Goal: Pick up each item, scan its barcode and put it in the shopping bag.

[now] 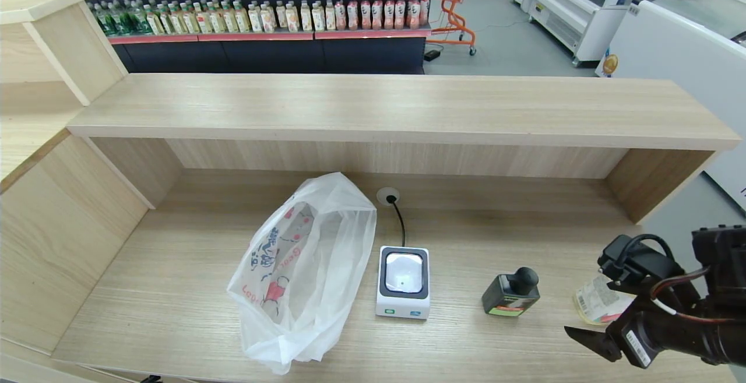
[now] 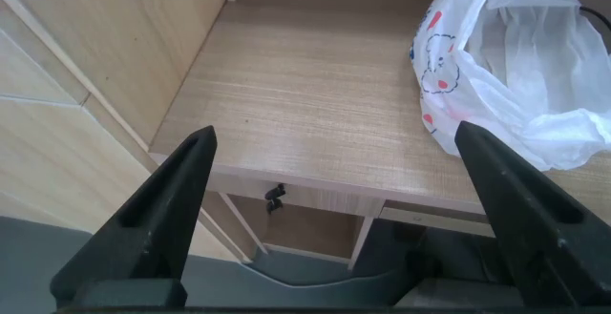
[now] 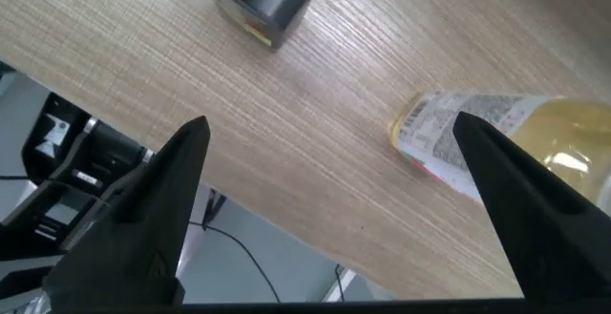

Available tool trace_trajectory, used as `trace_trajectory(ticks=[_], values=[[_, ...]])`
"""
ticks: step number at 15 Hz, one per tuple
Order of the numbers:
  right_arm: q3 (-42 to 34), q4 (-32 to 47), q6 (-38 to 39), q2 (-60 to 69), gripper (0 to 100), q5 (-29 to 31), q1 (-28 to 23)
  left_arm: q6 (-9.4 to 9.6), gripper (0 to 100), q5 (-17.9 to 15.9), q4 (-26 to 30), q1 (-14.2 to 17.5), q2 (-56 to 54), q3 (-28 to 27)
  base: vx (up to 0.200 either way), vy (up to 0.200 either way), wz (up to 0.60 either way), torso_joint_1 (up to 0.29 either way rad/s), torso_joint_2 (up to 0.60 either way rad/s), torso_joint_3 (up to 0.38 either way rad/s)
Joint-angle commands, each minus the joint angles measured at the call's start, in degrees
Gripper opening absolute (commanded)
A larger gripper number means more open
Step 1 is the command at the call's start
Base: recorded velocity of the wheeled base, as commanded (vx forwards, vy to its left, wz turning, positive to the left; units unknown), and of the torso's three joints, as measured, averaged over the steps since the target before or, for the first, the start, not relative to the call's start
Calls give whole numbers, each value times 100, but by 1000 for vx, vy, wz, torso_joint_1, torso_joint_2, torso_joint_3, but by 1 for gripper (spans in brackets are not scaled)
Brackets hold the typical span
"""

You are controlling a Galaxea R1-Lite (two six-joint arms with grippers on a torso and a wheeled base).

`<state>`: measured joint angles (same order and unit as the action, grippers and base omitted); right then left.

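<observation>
Jaws spread wide on both arms, nothing held. Right gripper [image 3: 329, 128] hovers by yellow bottle [image 1: 597, 301], counter's [image 1: 175, 290] 4 o'clock. Dark bottle [image 1: 511, 294] at scanner's [image 1: 403, 281] 3 o'clock, bag [image 1: 303, 272] at 9. Left gripper [image 2: 336, 135] near bag. Both bottles unscanned, unbagged; bag contents unclear.

The shopping bag [image 1: 303, 272] is translucent white plastic printed with red and dark blue figures, and the counter [image 1: 175, 301] is pale wood with a fine straight grain. The barcode scanner [image 1: 403, 281] has a white body, a dark grey frame round a pale glass window and two small marks on its front edge — one green, one blue — and its cable [image 1: 401, 222] is black. The small bottle [image 1: 511, 294] is dark with a black cap and a green-and-red label, while the clear bottle [image 1: 597, 301] shows pale yellow liquid and a white label edged in red.
</observation>
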<state>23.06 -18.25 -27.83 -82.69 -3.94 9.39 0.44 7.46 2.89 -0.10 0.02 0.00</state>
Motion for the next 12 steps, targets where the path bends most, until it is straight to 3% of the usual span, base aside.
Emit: trace_trajectory(ticks=[1,12], values=[[-48,-337,-3,-626,100,-134,19,0,100,-8,1,1,-2,0,0,0,0,0,0,0],[75,-2060,-12,-2137,100,-731,679,0,100,1,1,1,-2,0,0,0,0,0,0,0]])
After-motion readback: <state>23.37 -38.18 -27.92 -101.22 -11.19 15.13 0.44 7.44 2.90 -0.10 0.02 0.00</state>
